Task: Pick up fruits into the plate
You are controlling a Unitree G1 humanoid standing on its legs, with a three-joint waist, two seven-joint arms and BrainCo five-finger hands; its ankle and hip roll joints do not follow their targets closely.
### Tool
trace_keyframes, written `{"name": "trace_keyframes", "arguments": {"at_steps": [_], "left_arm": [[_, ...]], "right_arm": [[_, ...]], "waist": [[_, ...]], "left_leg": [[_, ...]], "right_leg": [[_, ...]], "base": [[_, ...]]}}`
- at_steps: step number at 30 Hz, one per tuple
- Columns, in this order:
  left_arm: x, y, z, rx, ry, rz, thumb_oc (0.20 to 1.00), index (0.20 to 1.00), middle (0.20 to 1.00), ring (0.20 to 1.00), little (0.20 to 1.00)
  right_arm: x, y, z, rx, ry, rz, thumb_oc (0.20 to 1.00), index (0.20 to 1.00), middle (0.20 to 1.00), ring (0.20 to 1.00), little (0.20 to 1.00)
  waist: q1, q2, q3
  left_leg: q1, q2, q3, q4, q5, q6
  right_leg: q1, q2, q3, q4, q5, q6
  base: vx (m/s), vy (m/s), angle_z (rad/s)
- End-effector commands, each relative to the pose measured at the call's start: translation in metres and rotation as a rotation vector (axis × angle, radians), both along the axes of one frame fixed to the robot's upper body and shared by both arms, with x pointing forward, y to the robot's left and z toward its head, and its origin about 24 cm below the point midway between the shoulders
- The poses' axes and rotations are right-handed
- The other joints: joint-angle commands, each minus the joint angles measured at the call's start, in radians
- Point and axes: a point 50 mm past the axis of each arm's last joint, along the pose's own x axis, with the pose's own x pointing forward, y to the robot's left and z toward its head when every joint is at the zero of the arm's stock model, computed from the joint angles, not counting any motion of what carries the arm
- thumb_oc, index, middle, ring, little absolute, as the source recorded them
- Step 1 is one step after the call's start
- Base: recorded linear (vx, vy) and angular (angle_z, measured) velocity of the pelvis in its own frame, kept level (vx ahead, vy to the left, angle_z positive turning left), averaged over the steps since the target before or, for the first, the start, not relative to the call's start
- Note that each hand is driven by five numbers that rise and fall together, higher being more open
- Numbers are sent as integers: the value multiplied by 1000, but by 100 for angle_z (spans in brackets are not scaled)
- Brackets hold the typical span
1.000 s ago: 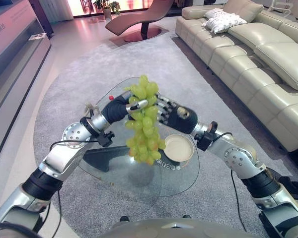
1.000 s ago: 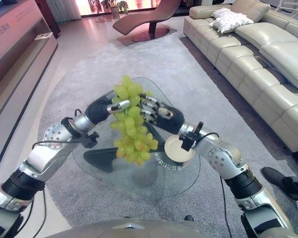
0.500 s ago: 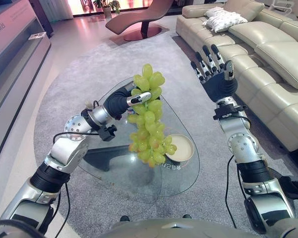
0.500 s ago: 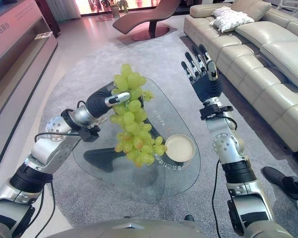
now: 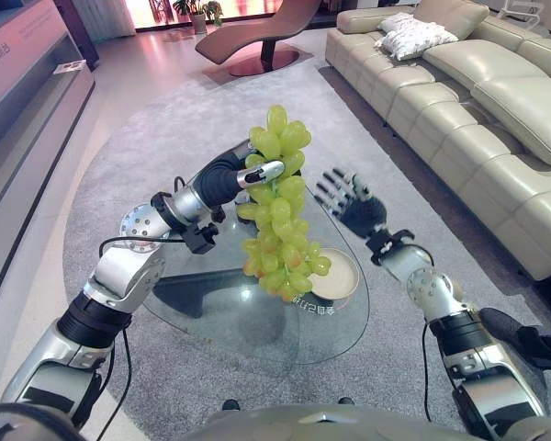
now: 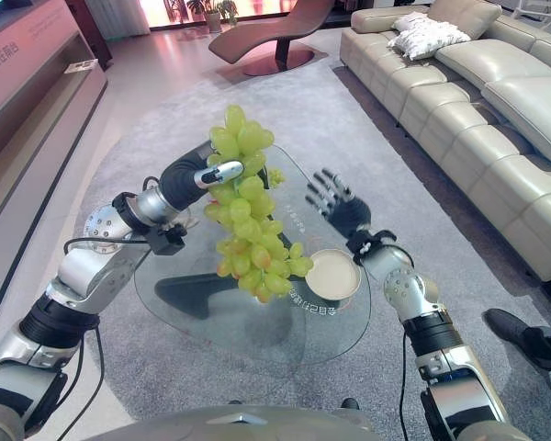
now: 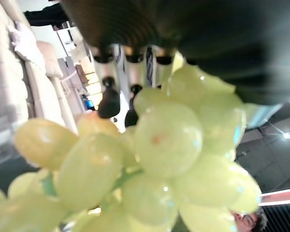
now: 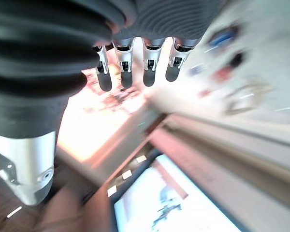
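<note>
Hanging in the air over the glass table [image 5: 220, 322], a big bunch of green grapes [image 5: 280, 207] is held near its top by the curled fingers of the left hand [image 5: 234, 179]. The small round plate [image 5: 335, 273] is seen on the table just beside the bunch's low end. The right hand [image 5: 354, 207] is held up above the plate, fingers spread wide, with nothing in it
</note>
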Motion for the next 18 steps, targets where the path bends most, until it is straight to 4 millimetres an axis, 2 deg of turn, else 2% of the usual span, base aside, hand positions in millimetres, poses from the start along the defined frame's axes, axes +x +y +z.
{"name": "trace_keyframes", "arguments": {"at_steps": [1, 8, 13, 15, 18], "left_arm": [[-4, -2, 42, -55, -180, -31, 200, 200, 200, 200, 200], [-4, -7, 42, -30, -181, -49, 200, 200, 200, 200, 200], [-2, -10, 35, -7, -145, -56, 200, 200, 200, 200, 200], [1, -10, 30, 2, -113, -54, 200, 200, 200, 200, 200], [4, -14, 24, 18, -66, -55, 200, 200, 200, 200, 200]], "right_arm": [[7, 6, 25, 16, -112, 100, 1000, 1000, 1000, 1000, 1000], [-7, 22, 17, -28, -123, 372, 1000, 1000, 1000, 1000, 1000], [-27, 44, 38, -21, -312, 744, 1000, 1000, 1000, 1000, 1000], [-38, 54, 53, -17, -395, 890, 1000, 1000, 1000, 1000, 1000], [-45, 65, 70, -16, -478, 982, 1000, 1000, 1000, 1000, 1000]], "waist": [[-2, -42, -8], [3, -49, -3], [3, -56, 5], [2, -60, 7], [-1, -64, 8]], "left_leg": [[-14, -39, -8, 39, -133, 37], [-10, -42, -14, 35, -131, 38], [-9, -42, -14, 37, -129, 38], [-9, -43, -16, 40, -131, 38], [-6, -45, -17, 41, -133, 40]], "right_leg": [[16, 2, -4, 68, -107, -5], [22, 7, -4, 71, -113, -9], [23, 7, -1, 74, -113, -9], [23, 7, 5, 75, -113, -7], [25, 7, 14, 72, -112, -6]], "base": [[0, 0, 0], [0, 0, 0], [0, 0, 0], [0, 0, 0], [0, 0, 0]]}}
